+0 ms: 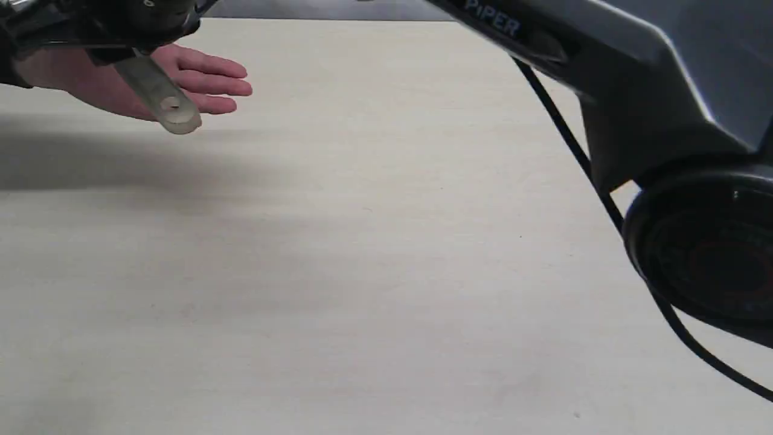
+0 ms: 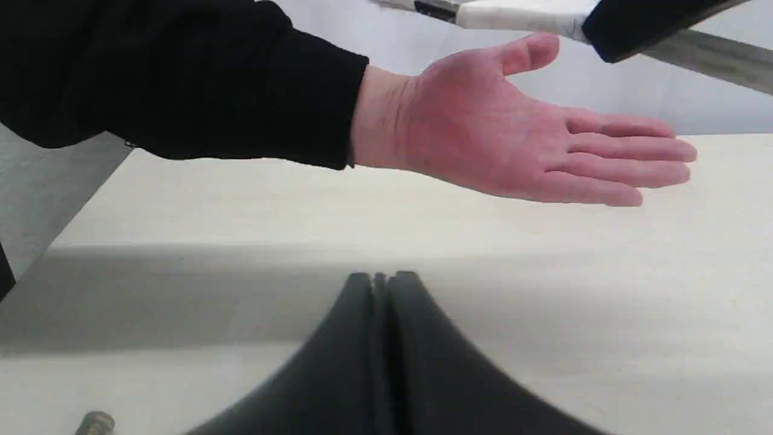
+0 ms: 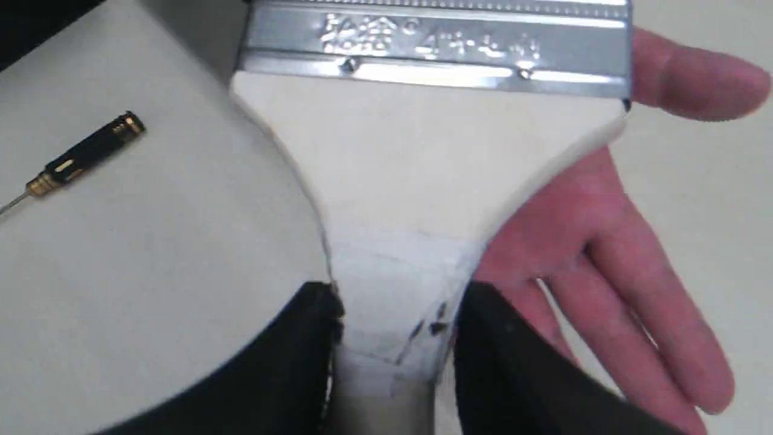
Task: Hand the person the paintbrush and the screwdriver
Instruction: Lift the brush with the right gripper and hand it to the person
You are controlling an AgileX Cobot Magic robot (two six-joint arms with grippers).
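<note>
I am gripping the paintbrush (image 3: 423, 169) with my right end effector (image 3: 395, 302), its two dark fingers clamping the narrow part of the pale wooden handle. The silver ferrule (image 3: 435, 48) is pointing away from my wrist. I am holding the brush over the person's hand (image 3: 604, 254), which is lying open and palm up above the tabletop (image 1: 386, 272), with a dark sleeve (image 2: 181, 78) at the wrist. I cannot tell whether the brush is touching the palm. In the exterior view, the handle's tip with its hole is sticking out in front of the fingers of that hand. The screwdriver (image 3: 84, 154) is lying flat on the tabletop, well apart from the hand and the brush, with its black handle and gold collar showing. My left end effector (image 2: 380, 284) is held well above the tabletop, its fingers pressing together with nothing between them, and it is facing the open palm.
</note>
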